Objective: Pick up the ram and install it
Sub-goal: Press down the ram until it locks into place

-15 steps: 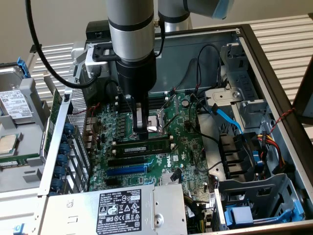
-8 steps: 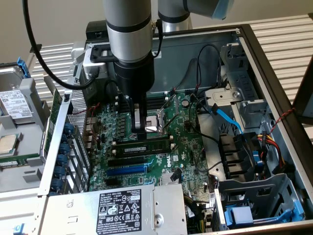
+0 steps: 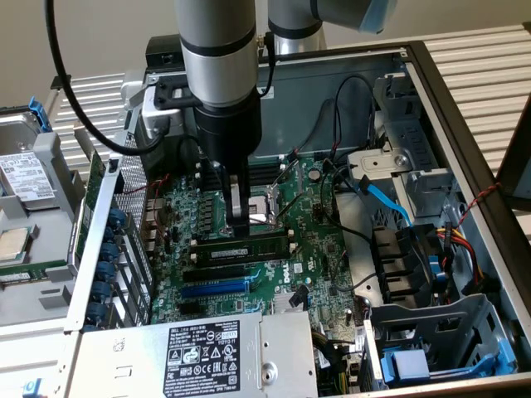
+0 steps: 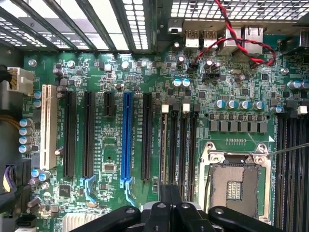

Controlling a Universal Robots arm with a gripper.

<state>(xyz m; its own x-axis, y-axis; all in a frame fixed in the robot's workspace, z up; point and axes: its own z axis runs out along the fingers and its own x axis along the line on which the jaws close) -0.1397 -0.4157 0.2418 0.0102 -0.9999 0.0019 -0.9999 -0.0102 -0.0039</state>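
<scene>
The ram (image 3: 249,248) is a long dark-green stick with a white label. It lies lengthwise along a black memory slot on the motherboard (image 3: 315,240), just this side of the CPU socket (image 3: 264,203). My gripper (image 3: 238,225) comes straight down on about the middle of the stick, its tips at the stick's top edge. In the wrist view the fingers (image 4: 164,203) are pressed together with nothing between them, hanging over the row of black memory slots (image 4: 178,145). I cannot tell whether the stick is fully seated.
The board sits in an open PC case. A blue expansion slot (image 3: 214,289) and black slots lie nearer the power supply (image 3: 199,352). Cables (image 3: 386,199) and drive cages (image 3: 431,340) fill the exterior view's right. A hard drive (image 3: 25,174) lies outside at the left.
</scene>
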